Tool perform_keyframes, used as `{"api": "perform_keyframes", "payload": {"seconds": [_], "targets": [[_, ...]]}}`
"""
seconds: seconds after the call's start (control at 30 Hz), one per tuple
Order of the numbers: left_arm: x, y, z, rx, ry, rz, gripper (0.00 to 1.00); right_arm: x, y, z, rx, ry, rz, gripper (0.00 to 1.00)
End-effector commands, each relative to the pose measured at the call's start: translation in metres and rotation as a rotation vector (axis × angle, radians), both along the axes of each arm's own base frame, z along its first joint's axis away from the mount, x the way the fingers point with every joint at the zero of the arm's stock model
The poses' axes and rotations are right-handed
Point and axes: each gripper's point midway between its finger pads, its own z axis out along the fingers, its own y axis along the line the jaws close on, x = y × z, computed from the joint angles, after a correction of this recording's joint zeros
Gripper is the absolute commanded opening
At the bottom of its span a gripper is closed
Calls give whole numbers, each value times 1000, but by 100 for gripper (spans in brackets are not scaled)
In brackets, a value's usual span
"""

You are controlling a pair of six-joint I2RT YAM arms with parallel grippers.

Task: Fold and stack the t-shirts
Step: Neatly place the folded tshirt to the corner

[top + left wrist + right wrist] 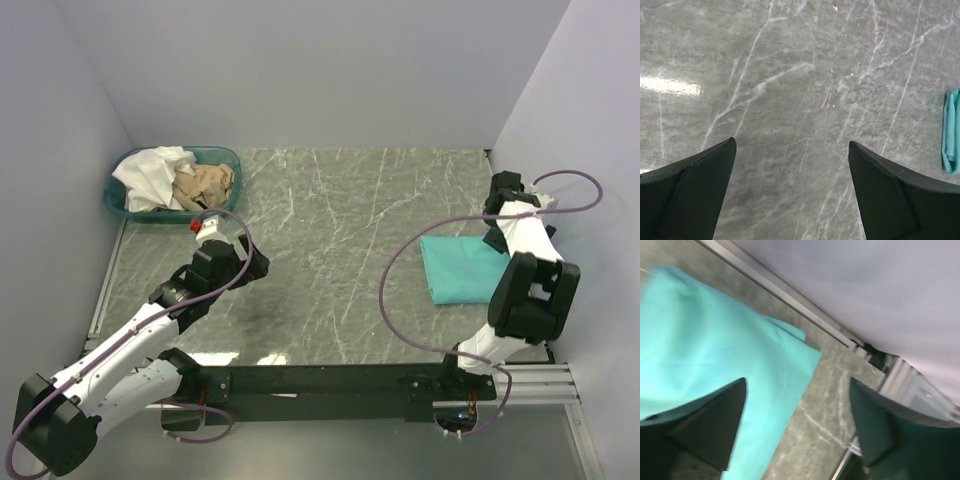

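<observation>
A teal-green t-shirt (pixel 460 268) lies folded flat on the right of the table, also visible in the right wrist view (pixel 715 340) and at the edge of the left wrist view (pixel 952 131). My right gripper (pixel 798 381) hovers open over its corner near the right wall, holding nothing. A white t-shirt (pixel 152 176) and a tan-beige t-shirt (pixel 207 184) lie crumpled in the basket. My left gripper (pixel 792 142) stands wide open over bare marble, left of centre, empty.
The teal plastic basket (pixel 228 157) stands at the back left corner. A metal rail (pixel 790 295) runs along the right wall beside the folded shirt. Purple cables loop off both arms.
</observation>
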Motion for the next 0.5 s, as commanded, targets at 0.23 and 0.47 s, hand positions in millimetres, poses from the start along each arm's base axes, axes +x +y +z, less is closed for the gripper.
{"api": "perform_keyframes", "payload": {"seconds": [0.23, 0.47], "targets": [[15, 6, 52, -43, -82, 82, 100, 24, 48, 99, 144, -534, 196, 94], [14, 12, 81, -78, -118, 122, 99, 35, 134, 140, 393, -897, 607, 95]]}}
